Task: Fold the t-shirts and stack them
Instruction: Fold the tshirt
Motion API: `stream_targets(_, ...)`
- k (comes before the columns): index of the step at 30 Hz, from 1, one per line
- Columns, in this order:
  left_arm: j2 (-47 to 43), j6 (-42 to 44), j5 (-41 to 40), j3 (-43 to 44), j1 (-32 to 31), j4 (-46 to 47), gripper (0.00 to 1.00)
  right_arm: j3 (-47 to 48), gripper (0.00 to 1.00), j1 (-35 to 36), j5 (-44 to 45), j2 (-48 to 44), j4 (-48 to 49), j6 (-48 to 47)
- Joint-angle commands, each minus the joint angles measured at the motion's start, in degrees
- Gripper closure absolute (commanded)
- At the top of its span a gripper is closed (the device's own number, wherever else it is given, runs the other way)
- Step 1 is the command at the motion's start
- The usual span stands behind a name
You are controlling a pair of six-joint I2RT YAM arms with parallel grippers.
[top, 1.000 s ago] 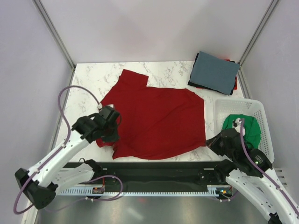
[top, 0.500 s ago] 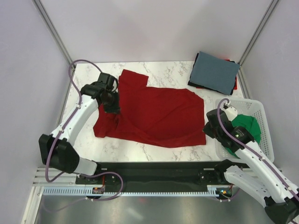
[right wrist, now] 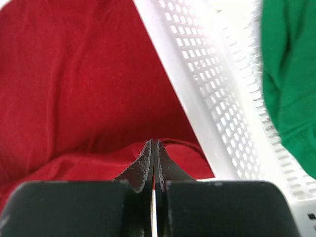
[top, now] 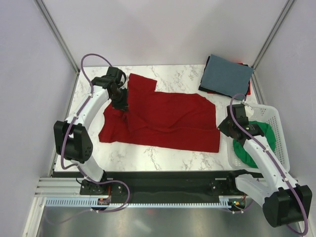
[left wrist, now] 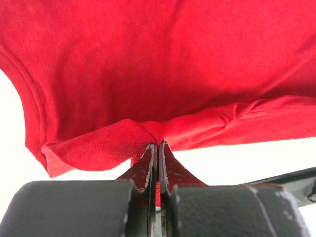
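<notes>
We start at the near edge of the table. There the red t-shirt is spread out, partly lifted by both grippers, its long near hem running from 7 o'clock to 4 o'clock in the top view. One sleeve flops out at 8 o'clock, and the other reaches toward 11 o'clock.

At the shirt's 3 o'clock edge, the right fingers sit just above the near right corner of the cloth. In the right wrist view these fingers are pressed together with no gap. A ridge of red cloth is bunched at their tips, so we read them as pinching the hem. The white basket wall rises at 1 o'clock from the tips, just beside the cloth.

The basket stands at 3 o'clock on the table and holds the green t-shirt, which is crumpled inside it.

Farther back, at the shirt's 10 o'clock corner, the left fingers are on the cloth near the far sleeve. In the left wrist view these fingers are closed tight on a fold of the red shirt. The fold puckers up to the tips from both sides, and the rest of the cloth spreads away toward 12 o'clock.

Farthest, at 1 o'clock, the slate-blue t-shirt lies folded on top of a stack of 2 or more darker tees. This stack is close to the red shirt.
</notes>
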Motion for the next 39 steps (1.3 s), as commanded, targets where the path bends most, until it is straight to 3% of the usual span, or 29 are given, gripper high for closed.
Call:
stream_targets(1,4.3,4.6,0.8,4.1,0.7,0.3,0.95,-1.4,1.00,-0.3,-3.3,2.4,5.1,-1.9)
stream_targets(5,12.4,5.2,-1.2,9.8,1.7,-0.6,0.85,-2.3,1.00,-0.4,-3.0,4.6,7.1,-1.7)
stream_targets(7,17.9,4.3,-1.3,12.9,2.3,-1.3,0.74,-1.7,1.00,-0.6,-3.1,6.3,7.8,-1.7)
stream_targets(8,19.4,4.0,-1.7,16.9,2.7,-2.3,0.68,-1.2,0.98,-0.7,-2.9,7.0,8.1,-1.9)
stream_targets(9,21.5,3.1,-2.5,19.2,2.7,-4.1,0.53,0.2,0.95,-1.0,-2.6,8.4,7.9,-2.2)
stream_targets(10,21.6,2.8,-3.1,21.3,2.7,-5.1,0.45,1.1,0.90,-1.2,-2.5,9.1,7.9,-2.4)
stream_targets(11,21.4,2.4,-4.1,24.0,2.7,-5.4,0.36,1.9,0.68,-1.6,-2.7,9.6,7.8,-2.7)
stream_targets(12,20.4,1.5,-4.8,24.8,2.7,-5.6,0.22,3.4,0.44,-2.2,-2.8,9.9,7.8,-2.9)
stream_targets(14,16.9,0.9,-8.0,25.4,2.7,-5.7,0.14,5.2,0.02,-2.5,-2.9,10.1,6.6,-3.2)
stream_targets(18,7.1,-4.2,-12.4,17.5,4.2,-3.8,0.12,6.5,0.02,-2.1,-6.4,5.5,5.6,-4.5)
stream_targets(23,-16.0,-14.0,-7.8,-11.2,10.1,10.2,0.14,-0.3,0.02,1.1,-11.9,-0.2,5.3,-3.4)
stream_targets(28,-30.1,-23.0,-5.2,-35.1,13.1,20.0,0.12,-8.3,0.02,4.9,-12.8,-1.6,6.7,-2.3)
stream_targets(34,-39.4,-31.4,-4.9,-50.8,20.3,27.0,0.09,-11.9,0.02,5.7,-11.5,1.7,6.5,-5.1)
stream_targets(39,-41.1,-33.5,-6.3,-55.2,23.5,30.1,0.09,-13.2,0.02,5.8,-8.1,4.7,7.2,-6.4)
